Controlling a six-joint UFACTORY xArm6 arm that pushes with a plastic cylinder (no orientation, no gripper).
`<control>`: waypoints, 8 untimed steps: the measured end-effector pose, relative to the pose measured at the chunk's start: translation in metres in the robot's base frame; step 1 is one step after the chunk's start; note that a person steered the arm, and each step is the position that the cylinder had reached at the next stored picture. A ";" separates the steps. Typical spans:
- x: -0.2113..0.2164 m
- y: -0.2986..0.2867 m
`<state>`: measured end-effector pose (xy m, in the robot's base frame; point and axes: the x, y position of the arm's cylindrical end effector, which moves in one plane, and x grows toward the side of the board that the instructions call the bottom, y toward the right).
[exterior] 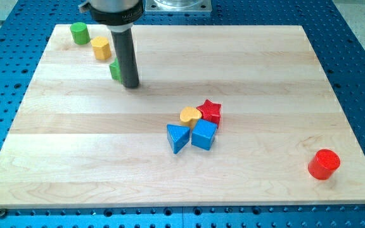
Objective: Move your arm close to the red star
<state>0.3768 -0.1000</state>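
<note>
Camera view looks down at an angle on a pale wooden tabletop (170, 177) laid over a blue perforated base (360, 76). No pincer exists on this arm, so its state is not something to report; the arm ends in a straight dark rod (125, 54), and my tip (130, 85) rests on the wood in the upper left part of the board. Touching the rod's left side, partly hidden behind it, is a small green block (115, 69) whose shape cannot be made out. Just up and to the view's left of that sits a yellow hexagonal block (101, 47), and further toward the top left corner stands a green cylinder (78, 32), close to the yellow one but apart from it. The red star block (210, 112) lies near the middle of the board, well apart from my tip, down and toward the view's right of it. It belongs to a tight cluster of four: a yellow heart-shaped block (190, 116) touches its left side, a blue cube (204, 134) sits just below the star and against it, and a blue triangular block (177, 137) rests beside the cube on the view's left, under the heart. Far off near the bottom right corner stands a red cylinder (324, 164), alone and well apart from every other block. At the view's top, behind the board, a grey metal mount (179, 5) is partly visible.
</note>
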 end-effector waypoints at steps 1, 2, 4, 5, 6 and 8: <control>0.037 0.005; 0.113 0.001; 0.179 0.050; 0.198 0.099; 0.179 0.147; 0.112 0.137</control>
<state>0.4884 0.0367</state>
